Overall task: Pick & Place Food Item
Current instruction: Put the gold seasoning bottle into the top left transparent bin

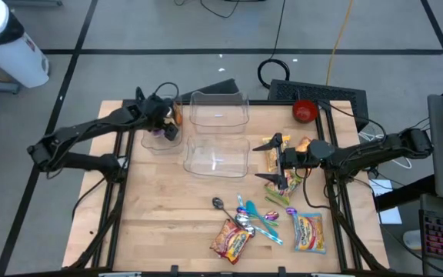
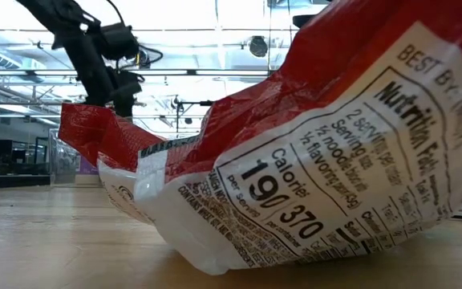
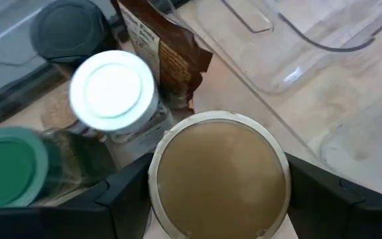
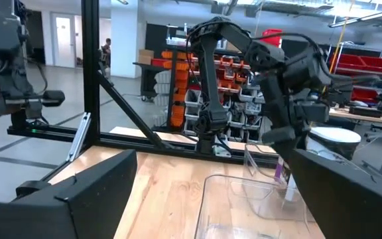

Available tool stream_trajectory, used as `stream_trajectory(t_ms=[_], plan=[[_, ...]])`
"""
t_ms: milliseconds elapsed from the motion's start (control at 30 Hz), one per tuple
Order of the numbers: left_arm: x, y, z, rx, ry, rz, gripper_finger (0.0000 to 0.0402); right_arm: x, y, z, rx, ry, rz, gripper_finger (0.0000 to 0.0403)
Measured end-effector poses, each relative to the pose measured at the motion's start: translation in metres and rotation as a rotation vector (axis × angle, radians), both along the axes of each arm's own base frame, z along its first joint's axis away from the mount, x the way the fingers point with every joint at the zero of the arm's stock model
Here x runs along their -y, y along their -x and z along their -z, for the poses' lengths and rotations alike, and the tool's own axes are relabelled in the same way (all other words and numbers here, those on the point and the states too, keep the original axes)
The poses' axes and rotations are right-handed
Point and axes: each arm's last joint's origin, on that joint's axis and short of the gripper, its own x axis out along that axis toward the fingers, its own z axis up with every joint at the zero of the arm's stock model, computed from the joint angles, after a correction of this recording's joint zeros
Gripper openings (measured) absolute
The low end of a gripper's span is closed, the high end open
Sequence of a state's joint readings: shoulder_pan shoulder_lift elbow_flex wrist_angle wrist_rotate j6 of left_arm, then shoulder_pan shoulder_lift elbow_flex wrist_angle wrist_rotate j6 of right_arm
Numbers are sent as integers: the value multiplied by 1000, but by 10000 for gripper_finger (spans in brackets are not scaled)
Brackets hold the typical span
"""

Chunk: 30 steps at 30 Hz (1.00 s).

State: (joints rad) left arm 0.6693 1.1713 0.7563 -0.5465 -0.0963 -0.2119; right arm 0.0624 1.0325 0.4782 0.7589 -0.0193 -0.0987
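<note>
Left gripper (image 3: 219, 199): fingers (image 3: 128, 199) clamped either side of a tan-lidded jar (image 3: 221, 174), seen from above, jar squarely between the jaws. Landmark is the clear bin (image 1: 218, 154) at table center. The jar is held over a small clear tub (image 1: 162, 137) just left of that bin, packed w/ a white-capped jar (image 3: 113, 93), a green-capped jar (image 3: 8, 166) and a brown packet (image 3: 164, 53). A second clear bin (image 1: 219, 108) lies just behind the landmark bin.

Right gripper (image 1: 283, 163) hovers just right of the bin, fingers spread wide, nothing between them, above a snack packet (image 1: 277, 160). Farther off, toward the table's front: spoons (image 1: 248, 215) and two noodle packs (image 1: 233, 238), (image 1: 308, 231); a red bowl (image 1: 305, 111) sits at the back right.

Step in hand appears to be the place: grip still closed, release not yet begun. Next move prob. calls for a straight vertical lowering so neighbors aren't tipped, then a release in the tub.
</note>
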Motion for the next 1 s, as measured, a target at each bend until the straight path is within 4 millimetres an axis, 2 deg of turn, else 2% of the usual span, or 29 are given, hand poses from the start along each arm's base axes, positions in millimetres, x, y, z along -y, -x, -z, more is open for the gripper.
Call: stream_trajectory(t_ms=[367,733,767,900,933,1000], plan=[[-10,-13,14,-6,-7,15,279,1,0,0,0,-6,23,389],[-9,-12,15,-12,9,-2,279,1,0,0,-2,-10,22,389],[-9,-12,15,-12,9,-3,289,1,0,0,-1,-9,22,388],[-8,-10,15,-32,17,-3,377,1,0,0,-1,-7,22,388],[-8,-10,13,-27,13,-2,381,1,0,0,-2,-5,22,388],[-7,-9,4,-14,3,-4,364,1,0,0,-2,-3,23,390]])
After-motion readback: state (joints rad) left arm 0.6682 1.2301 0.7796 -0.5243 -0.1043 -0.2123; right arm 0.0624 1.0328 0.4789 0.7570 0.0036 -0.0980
